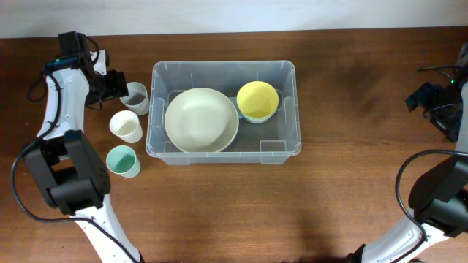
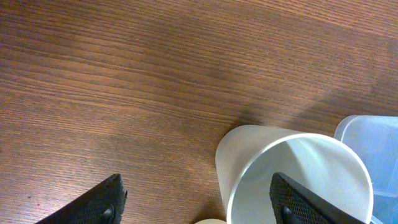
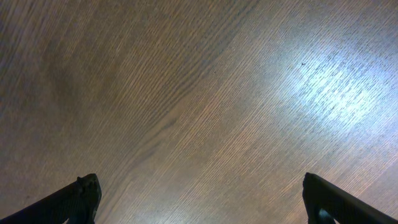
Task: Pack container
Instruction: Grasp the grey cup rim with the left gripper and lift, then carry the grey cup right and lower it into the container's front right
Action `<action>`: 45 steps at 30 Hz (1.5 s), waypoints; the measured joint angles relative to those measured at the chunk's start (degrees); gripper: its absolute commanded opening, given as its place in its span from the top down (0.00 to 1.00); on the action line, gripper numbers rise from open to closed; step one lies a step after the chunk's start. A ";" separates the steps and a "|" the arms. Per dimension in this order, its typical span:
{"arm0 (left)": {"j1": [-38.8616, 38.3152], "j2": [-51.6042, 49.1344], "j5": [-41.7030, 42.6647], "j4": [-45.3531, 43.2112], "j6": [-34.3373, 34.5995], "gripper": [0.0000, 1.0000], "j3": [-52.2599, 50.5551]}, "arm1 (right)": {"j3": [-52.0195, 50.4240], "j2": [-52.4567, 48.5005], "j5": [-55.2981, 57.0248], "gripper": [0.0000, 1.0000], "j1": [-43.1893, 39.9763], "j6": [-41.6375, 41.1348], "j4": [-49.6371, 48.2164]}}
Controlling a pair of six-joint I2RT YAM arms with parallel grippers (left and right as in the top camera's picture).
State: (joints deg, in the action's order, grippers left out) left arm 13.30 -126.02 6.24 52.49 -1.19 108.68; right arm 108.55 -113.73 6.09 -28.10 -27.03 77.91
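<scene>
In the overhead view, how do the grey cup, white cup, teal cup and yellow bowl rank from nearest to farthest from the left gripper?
1. Grey cup, right at the left gripper.
2. White cup, just below in the picture.
3. Teal cup, lower still.
4. Yellow bowl, in the container.

Overhead looks straight down on the whole worktop (image 1: 351, 109); both wrist views face it close up, the left one sharing the grey cup (image 1: 134, 96) and container (image 1: 219, 66)
</scene>
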 measured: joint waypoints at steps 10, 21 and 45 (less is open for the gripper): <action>0.00 -2.69 0.02 -0.85 -0.66 0.57 0.00 | 0.00 0.00 0.00 0.01 0.00 -0.02 0.00; 1.57 -3.32 0.48 -5.03 1.92 0.99 0.98 | 0.00 0.00 -0.02 0.01 0.00 0.00 0.00; -7.50 -1.42 28.41 27.12 -6.58 0.99 39.04 | 0.00 0.00 0.00 0.01 0.00 0.02 0.00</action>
State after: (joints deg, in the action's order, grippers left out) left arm 5.80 -127.44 34.65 79.61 -7.77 147.72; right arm 108.55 -113.73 6.09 -28.10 -27.00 77.91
